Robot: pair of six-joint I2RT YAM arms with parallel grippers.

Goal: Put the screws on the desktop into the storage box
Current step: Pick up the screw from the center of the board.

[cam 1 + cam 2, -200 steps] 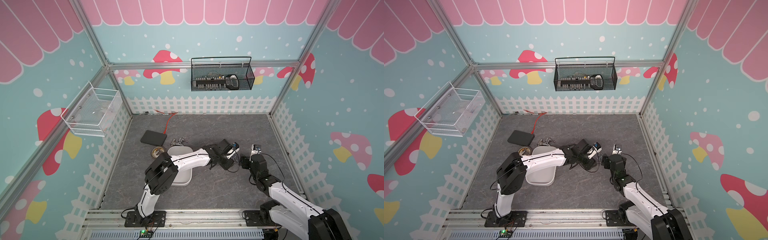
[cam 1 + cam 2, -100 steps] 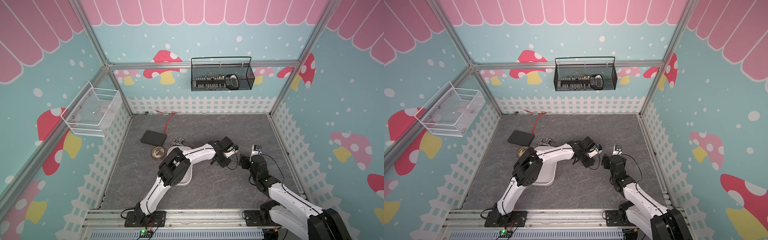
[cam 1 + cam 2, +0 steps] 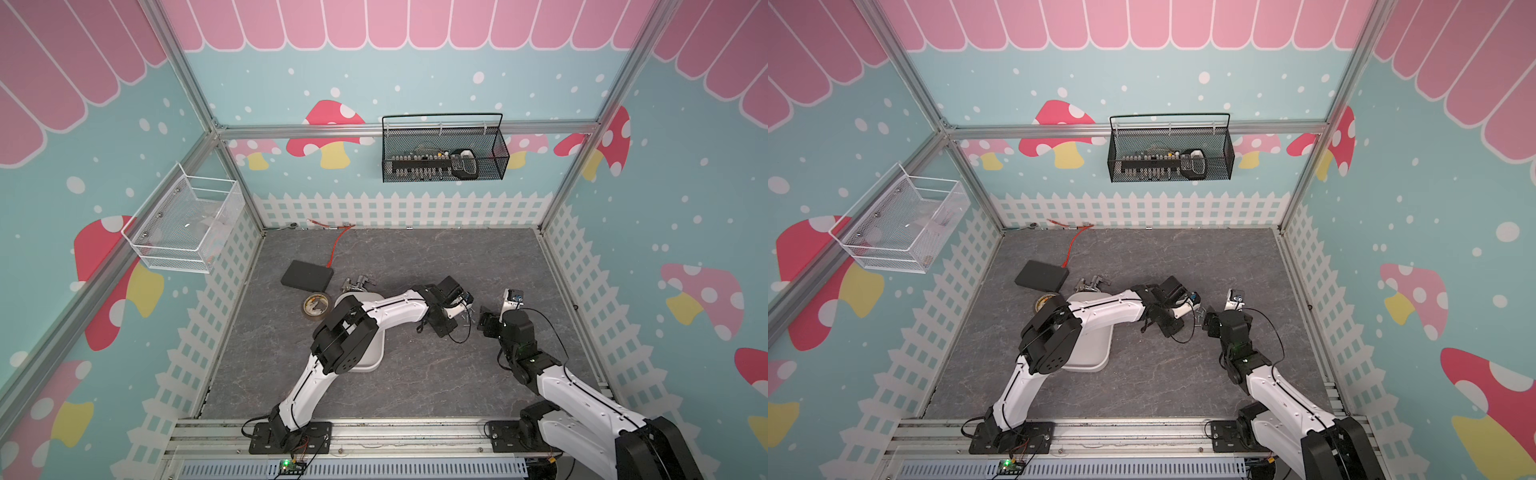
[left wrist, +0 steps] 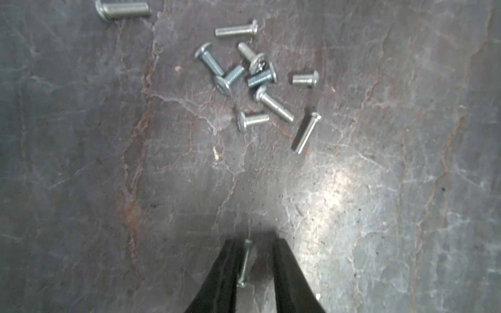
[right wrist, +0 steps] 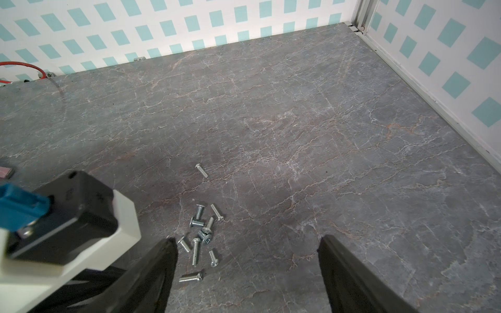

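Eleven screws (image 4: pixel 273 104) are showing in left wrist view; one storage box (image 3: pixel 1094 349), one black box (image 3: pixel 306 276), one tape roll (image 3: pixel 316 306), two wire baskets (image 3: pixel 444 166) are sitting around.

The left arm (image 3: pixel 395 309) has swung its elbow further over the storage box (image 3: pixel 375 363) — jaws narrower.

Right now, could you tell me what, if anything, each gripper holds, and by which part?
Nothing is clamped: the left gripper straddles the shaft of one tiny silvery metal screw, gap on one side. The right gripper is open, empty.
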